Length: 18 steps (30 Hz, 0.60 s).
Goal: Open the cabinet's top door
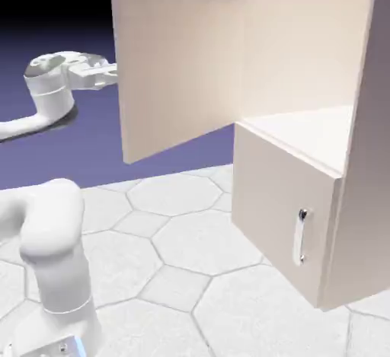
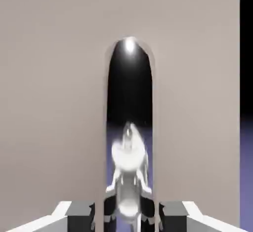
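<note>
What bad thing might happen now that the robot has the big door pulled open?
1. The gripper is shut on the shiny handle near its lower end; it might slip off.
2. The door is swung wide from the cabinet. Pulling further could strain its hinge.
3. The arm reaches behind the door, so backing away carelessly could bump the panel.

text: none readable | labels: none | numbers: none

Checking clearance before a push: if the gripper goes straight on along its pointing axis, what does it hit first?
The gripper is shut on the door's silver handle, so straight ahead it meets that bar, then the beige door panel directly behind. The gap between bar and panel is hard to judge.
</note>
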Tool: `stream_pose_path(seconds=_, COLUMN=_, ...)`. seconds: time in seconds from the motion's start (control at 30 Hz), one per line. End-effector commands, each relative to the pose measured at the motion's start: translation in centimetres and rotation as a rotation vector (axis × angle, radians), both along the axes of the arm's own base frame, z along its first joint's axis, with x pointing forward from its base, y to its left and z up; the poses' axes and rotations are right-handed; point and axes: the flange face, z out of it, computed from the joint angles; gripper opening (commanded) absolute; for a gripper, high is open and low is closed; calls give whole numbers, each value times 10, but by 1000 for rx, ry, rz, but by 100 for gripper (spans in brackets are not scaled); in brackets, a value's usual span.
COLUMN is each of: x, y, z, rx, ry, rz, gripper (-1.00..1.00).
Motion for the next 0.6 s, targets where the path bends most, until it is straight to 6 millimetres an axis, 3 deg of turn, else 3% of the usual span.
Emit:
stream_pose_path(seconds=0.0, x=-1, y=10, z=0, rx=0, ry=-1, rz=-23, gripper=-100)
stream_pose_path(seconds=0.27, x=0, y=80, z=0, rx=0, ry=-1, rz=-185, gripper=-100)
stream_pose_path(seconds=0.57, x=12, y=146, z=0, rx=0, ry=0, rz=-338, gripper=-100)
